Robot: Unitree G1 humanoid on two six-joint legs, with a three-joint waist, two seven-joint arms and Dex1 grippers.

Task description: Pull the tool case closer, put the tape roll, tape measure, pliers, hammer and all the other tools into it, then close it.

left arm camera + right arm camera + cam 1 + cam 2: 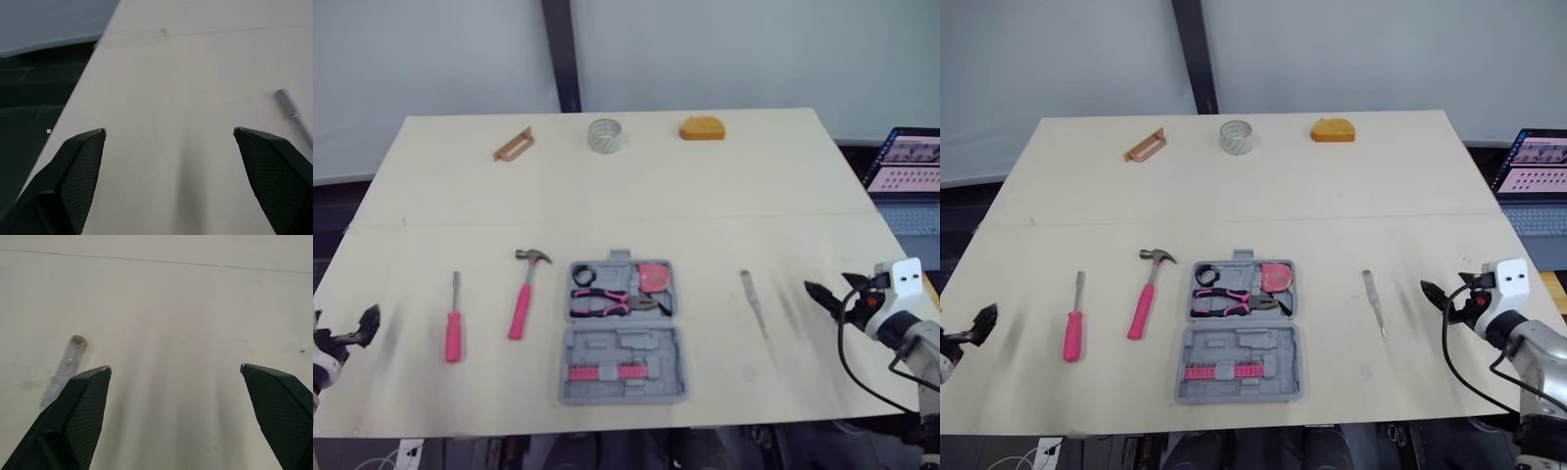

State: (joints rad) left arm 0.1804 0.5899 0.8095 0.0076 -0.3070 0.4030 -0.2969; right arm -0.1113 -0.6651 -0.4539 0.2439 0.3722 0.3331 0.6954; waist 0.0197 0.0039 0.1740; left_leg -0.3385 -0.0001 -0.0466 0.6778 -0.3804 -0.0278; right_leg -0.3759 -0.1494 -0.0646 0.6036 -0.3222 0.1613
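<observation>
The left arm comes in at the table's (636,211) near left corner, its left pincer (168,131) hanging well above the wood with the two black fingers (80,176) spread wide and nothing between them. Its tips aim across the table, and the screwdriver (454,328) lies just beside it toward the middle, pink handle near, metal shaft pointing away. The right arm reaches in from the near right edge, forearm angled inward. The right pincer (175,367) is lower over the table, gaping wide and empty, its tips turned toward the thin clear tool (754,302), which lies near it but apart from it. The case (623,343) lies open and flat in the middle of the near half of the table, between the two arms and well apart from both. Its far half holds the pliers (612,302), a pink block (654,276) and a small black ring (582,275); its near half carries a row of pink bits (605,371). The hammer (525,294) lies just left of the case, head away, pink grip near. Along the far edge sit a brown handle (513,144), a clear glass cup and an orange lump (702,128), spaced apart. A laptop (906,162) stands open off the table's right side
</observation>
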